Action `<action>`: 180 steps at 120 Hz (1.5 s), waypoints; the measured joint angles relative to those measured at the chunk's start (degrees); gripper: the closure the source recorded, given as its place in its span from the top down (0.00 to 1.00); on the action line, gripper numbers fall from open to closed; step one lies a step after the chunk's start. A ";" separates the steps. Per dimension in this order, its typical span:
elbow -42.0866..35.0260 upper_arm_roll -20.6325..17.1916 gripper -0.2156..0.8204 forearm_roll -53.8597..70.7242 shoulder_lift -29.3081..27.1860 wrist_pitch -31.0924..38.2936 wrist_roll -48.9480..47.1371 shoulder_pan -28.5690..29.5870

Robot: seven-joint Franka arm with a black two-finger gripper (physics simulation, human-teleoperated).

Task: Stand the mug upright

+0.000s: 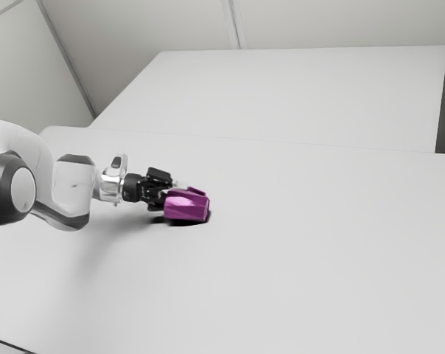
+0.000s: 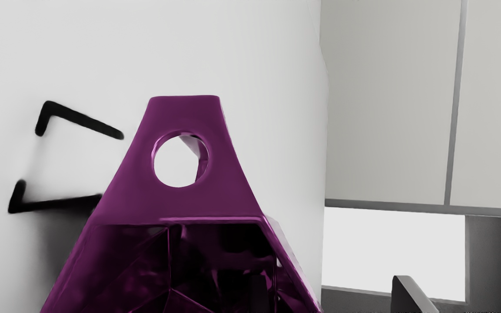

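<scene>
One purple mug [image 1: 186,209] lies on its side on the counter [image 1: 303,258], nearer the far corner at the exterior view's left than the far corner at its right. The claw [image 1: 158,186] stands released at its mouth, fingers apart, one outside the wall.

Tabletop [image 1: 318,258]: pale grey, spans lower frame. Mug [image 1: 186,207]: purple, faceted, on side, left of frame centre; dark shadow [image 1: 189,223] directly beneath.
</scene>
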 joint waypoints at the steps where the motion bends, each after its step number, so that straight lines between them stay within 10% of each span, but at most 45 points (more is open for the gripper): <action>1: -0.01 0.01 0.38 -0.05 0.01 -0.01 0.13 0.00; 24: -0.46 -0.03 0.14 -0.90 -0.05 -0.19 2.54 0.03; 55: 0.98 -0.29 0.06 0.74 -4.59 0.62 4.68 -0.03; 72: 10.18 -2.20 0.05 22.23 -11.74 3.82 4.34 -0.05; 104: 17.83 -16.79 0.04 69.08 -11.28 12.97 -6.48 -1.09; 152: 6.00 -17.97 0.03 81.47 -10.43 27.72 -25.37 -4.52; 180: 5.74 -17.90 0.48 81.10 -10.04 30.67 -31.94 -4.54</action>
